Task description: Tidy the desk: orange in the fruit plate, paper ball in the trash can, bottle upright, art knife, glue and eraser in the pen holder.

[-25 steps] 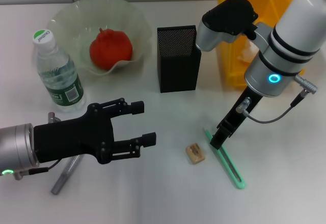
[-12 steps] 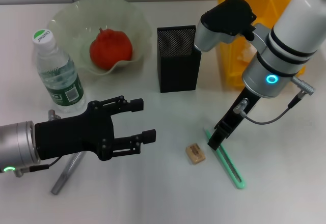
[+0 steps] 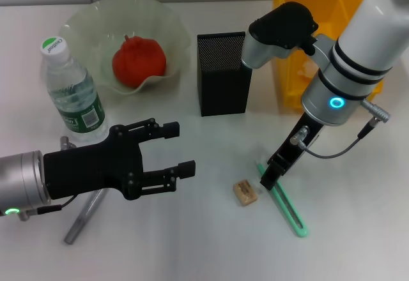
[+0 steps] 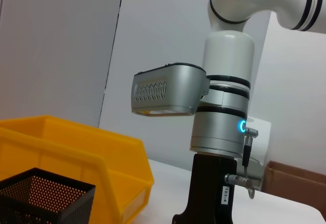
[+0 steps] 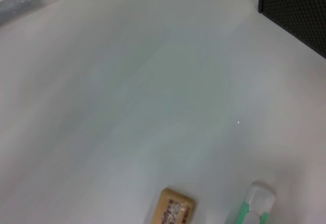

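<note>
The right gripper (image 3: 270,177) is low over the green art knife (image 3: 285,205); I cannot tell its state. One eraser (image 3: 245,192) lies just beside it. The left gripper (image 3: 174,148) is spread open, near one upright bottle (image 3: 71,96); its cap lettering is unreadable. One orange (image 3: 138,61) sits in the fruit plate (image 3: 89,22)

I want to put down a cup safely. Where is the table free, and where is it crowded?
Free: the near edge of the table, in front of the left gripper and the eraser. Crowded: the far side, with the fruit plate, bottle, pen holder and trash can.
</note>
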You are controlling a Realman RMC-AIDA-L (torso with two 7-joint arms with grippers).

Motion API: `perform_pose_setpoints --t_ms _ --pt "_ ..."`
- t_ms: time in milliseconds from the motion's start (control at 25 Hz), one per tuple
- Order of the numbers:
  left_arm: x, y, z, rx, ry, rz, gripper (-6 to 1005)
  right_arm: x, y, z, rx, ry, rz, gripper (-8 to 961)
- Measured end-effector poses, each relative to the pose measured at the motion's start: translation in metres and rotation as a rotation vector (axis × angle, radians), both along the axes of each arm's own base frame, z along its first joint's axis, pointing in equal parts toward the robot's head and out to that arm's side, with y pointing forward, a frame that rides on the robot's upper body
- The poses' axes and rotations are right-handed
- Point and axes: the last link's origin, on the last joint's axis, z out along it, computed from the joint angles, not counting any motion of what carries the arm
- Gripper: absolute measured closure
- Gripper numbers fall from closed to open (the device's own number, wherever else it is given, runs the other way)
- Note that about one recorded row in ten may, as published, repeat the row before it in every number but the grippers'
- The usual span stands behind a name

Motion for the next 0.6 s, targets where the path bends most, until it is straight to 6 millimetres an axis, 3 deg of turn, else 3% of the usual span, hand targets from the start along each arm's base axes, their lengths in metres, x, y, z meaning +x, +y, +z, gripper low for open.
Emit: perform_pose_setpoints --t_ms 600 --pt "-0.0001 0.0004 0.0002 0.003 0.0 0.002 224 -0.0003 0.0006 -0.0002 0.0 0.001 0.006 473"
